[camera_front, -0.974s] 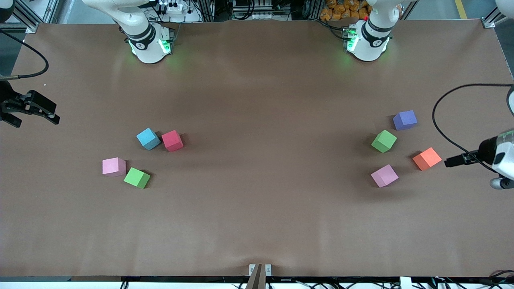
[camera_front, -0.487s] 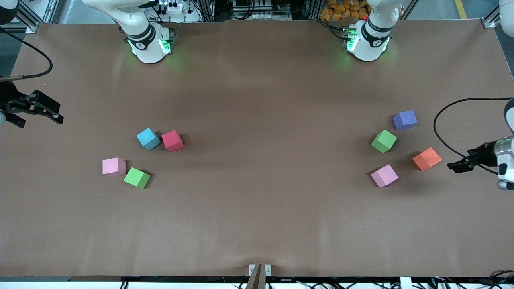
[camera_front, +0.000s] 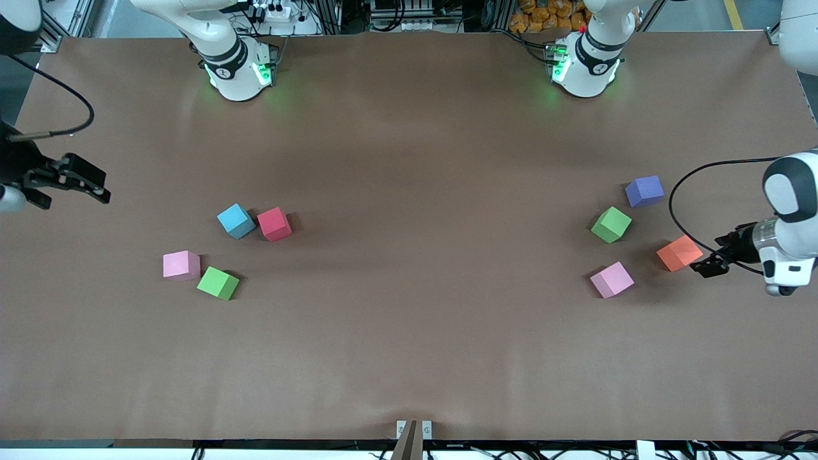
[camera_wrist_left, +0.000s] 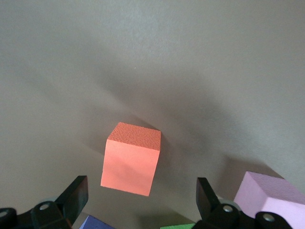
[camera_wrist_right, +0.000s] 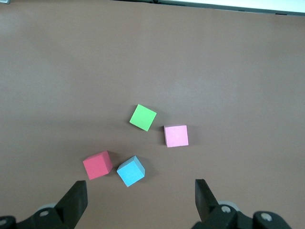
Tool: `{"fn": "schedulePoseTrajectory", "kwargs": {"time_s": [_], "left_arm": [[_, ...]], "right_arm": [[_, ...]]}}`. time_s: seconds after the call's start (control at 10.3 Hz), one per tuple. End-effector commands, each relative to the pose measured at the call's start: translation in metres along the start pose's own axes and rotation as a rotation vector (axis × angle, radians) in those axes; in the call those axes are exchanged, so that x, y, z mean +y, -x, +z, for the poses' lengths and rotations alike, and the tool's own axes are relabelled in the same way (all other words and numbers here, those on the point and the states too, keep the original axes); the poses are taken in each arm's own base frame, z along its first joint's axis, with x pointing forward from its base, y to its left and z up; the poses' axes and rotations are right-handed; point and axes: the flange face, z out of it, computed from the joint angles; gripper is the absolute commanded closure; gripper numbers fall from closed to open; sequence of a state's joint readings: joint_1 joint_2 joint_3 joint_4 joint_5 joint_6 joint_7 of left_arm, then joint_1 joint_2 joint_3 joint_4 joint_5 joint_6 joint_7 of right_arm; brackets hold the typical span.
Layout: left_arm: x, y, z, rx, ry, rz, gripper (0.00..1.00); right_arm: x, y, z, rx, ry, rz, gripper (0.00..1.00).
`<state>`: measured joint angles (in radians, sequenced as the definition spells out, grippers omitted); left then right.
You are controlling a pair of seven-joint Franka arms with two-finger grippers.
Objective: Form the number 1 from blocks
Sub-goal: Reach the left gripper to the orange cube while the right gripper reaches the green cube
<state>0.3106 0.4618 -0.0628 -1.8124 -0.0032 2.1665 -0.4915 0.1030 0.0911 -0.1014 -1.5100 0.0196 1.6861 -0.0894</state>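
Brown desk (camera_front: 409,332): orange block (camera_front: 679,252) just beside left end effector (camera_front: 708,265), fingers wide, holding nothing. Right end effector (camera_front: 89,185) wide too, well apart from orange block.

A big brown table (camera_front: 409,160) holds eight little blocks; four sit toward the right arm's end: a light blue block (camera_front: 236,221) just beside a red block (camera_front: 275,223), and, nearer the front camera, a pink block (camera_front: 181,265) just beside a green block (camera_front: 218,283); four sit apart toward the left arm's end: purple (camera_front: 645,191), green (camera_front: 611,224), orange (camera_front: 679,252), pink (camera_front: 611,280).
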Motion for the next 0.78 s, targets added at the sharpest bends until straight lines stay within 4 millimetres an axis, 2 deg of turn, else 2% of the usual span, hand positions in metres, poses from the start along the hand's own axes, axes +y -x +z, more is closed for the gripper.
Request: {"fn": "schedulePoseTrajectory", "kwargs": {"time_s": [0.0,0.19,0.39,0.58,0.68], "left_arm": [[0.004,0.014,0.006,0.020,0.024,-0.050,0.00],[0.005,0.014,0.024,0.032,-0.010,-0.018,0.00],[0.004,0.018,0.049,0.067,-0.017,0.015,0.00],[0.002,0.018,0.055,0.082,-0.046,0.061,0.00],[-0.001,0.019,0.063,0.077,-0.069,0.076,0.00]], "right_arm": [[-0.003,-0.002,0.016,0.015,0.000,-0.009,0.00],[-0.002,-0.006,0.037,0.032,-0.002,0.007,0.00],[-0.006,-0.018,0.083,0.013,-0.069,0.140,0.00],[-0.010,-0.030,0.119,-0.025,-0.089,0.298,0.00],[-0.019,-0.039,0.147,-0.044,-0.109,0.374,0.00]]}}
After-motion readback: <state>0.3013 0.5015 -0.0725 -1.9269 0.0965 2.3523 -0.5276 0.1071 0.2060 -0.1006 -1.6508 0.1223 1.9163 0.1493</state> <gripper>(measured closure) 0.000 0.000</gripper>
